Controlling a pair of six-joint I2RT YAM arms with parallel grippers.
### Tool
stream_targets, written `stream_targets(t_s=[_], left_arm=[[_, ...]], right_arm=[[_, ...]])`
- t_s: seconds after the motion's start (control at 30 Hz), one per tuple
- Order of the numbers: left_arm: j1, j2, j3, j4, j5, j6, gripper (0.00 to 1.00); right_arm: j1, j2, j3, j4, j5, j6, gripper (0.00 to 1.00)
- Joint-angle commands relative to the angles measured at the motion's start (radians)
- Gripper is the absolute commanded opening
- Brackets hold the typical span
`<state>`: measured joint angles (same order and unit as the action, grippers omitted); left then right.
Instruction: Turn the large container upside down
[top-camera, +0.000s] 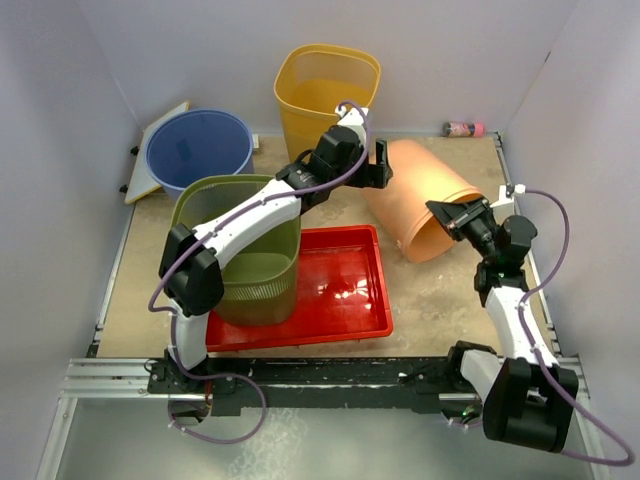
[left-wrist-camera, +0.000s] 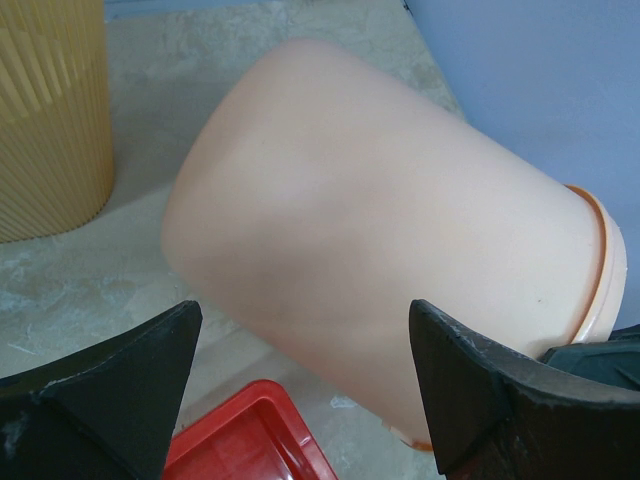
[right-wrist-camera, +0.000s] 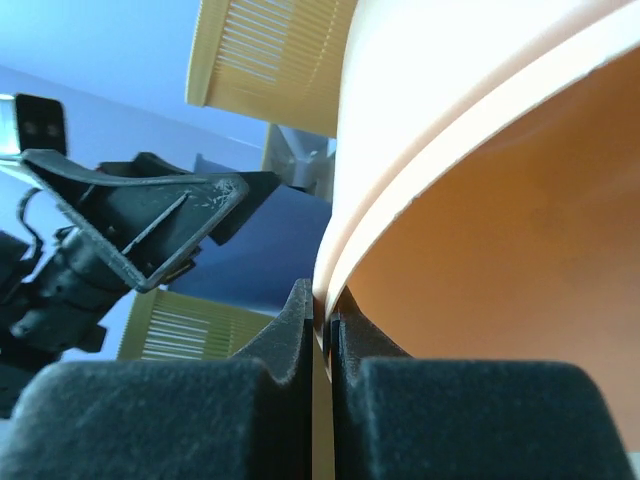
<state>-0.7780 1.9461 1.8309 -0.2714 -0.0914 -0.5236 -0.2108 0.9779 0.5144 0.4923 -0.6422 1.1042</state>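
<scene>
At the far left corner of the tabletop a blue bucket (top-camera: 198, 148) stands with its mouth up. Nearer, a green bin (top-camera: 262, 285) stands upright on the left end of a red tray (top-camera: 345, 290), which lies along the near edge. A yellow ribbed bin (top-camera: 310, 95) stands upright at the middle of the far edge.

My left gripper (left-wrist-camera: 302, 315) hangs just right of that yellow bin with its jaws spread wide and nothing between them. It faces the closed end of the large orange container (top-camera: 425, 195), just beside its wall; I cannot tell whether it touches.

The container lies tipped on its side in the right half of the tabletop, toward the far edge. Its base points to the far left and its mouth to the near right edge.

My right gripper (right-wrist-camera: 322, 320) is pinched tight on the container's rim (right-wrist-camera: 400, 210), with one finger inside the mouth and one outside. A small pink bottle (top-camera: 463, 129) lies at the far right corner.
</scene>
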Motion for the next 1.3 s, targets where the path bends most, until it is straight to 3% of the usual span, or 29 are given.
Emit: stream_targets(t_s=[0.0,0.27,0.3,0.5,0.73,1.13,1.27], left_arm=[[0.045,-0.051,-0.022,0.113,0.151,-0.056,0.83],[0.043,-0.099,-0.040,0.133,0.196,-0.043,0.85],[0.040,-0.108,-0.046,0.140,0.199,-0.046,0.85],[0.028,-0.157,-0.083,0.163,0.192,-0.043,0.85],[0.012,-0.172,-0.113,0.174,0.200,-0.042,0.85],[-0.017,-0.192,-0.162,0.176,0.206,-0.030,0.85],[-0.023,-0.207,-0.183,0.185,0.210,-0.028,0.85]], right_arm=[[-0.004,0.105,-0.116,0.501,0.003,0.248,0.00],[-0.001,0.518,-0.074,1.266,0.061,0.563,0.00],[0.004,0.545,-0.058,1.288,0.061,0.578,0.00],[0.018,0.596,-0.036,1.289,0.099,0.523,0.00],[0.013,0.533,-0.254,1.288,0.186,0.381,0.00],[0.002,0.363,-0.613,1.280,0.310,0.305,0.00],[-0.001,0.254,-0.637,1.171,0.276,0.261,0.00]])
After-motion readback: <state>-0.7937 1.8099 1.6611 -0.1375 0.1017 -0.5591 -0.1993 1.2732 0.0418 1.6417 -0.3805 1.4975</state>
